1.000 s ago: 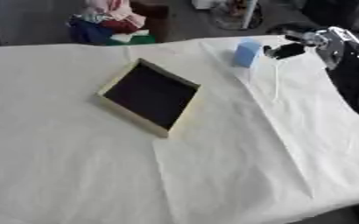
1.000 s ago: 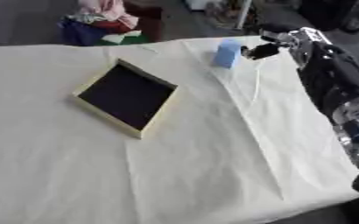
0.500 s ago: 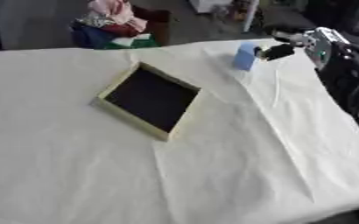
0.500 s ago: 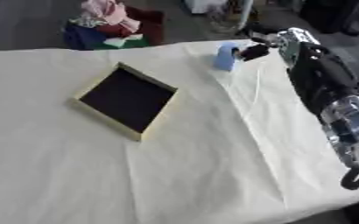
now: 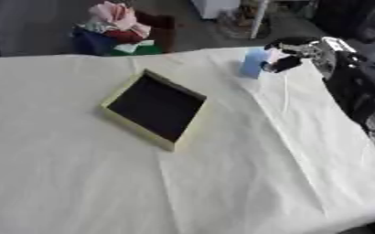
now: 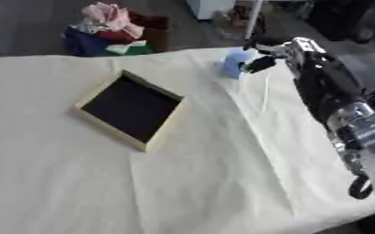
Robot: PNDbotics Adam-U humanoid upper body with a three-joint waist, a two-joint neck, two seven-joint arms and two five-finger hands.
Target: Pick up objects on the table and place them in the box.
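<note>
A shallow box (image 5: 155,108) with a pale yellow rim and a black inside lies askew on the cream tablecloth, left of centre. A small light blue block (image 5: 253,63) stands upright near the far right of the table. My right hand (image 5: 293,51) reaches in from the right, its dark fingers spread above and beside the block's right side, at or very close to it. The fingers are not closed round it. The black forearm (image 6: 327,87) runs along the table's right edge. My left hand shows in neither view.
A thin pale line (image 5: 285,93), perhaps a crease, runs toward me from the block. A heap of red, pink, blue and green things (image 5: 115,27) sits on the floor beyond the far edge. The table's front right corner (image 5: 359,215) is near.
The camera has shifted, so the whole picture sits differently. My right hand has edged a little closer to the blue block. The box and block stay put.
</note>
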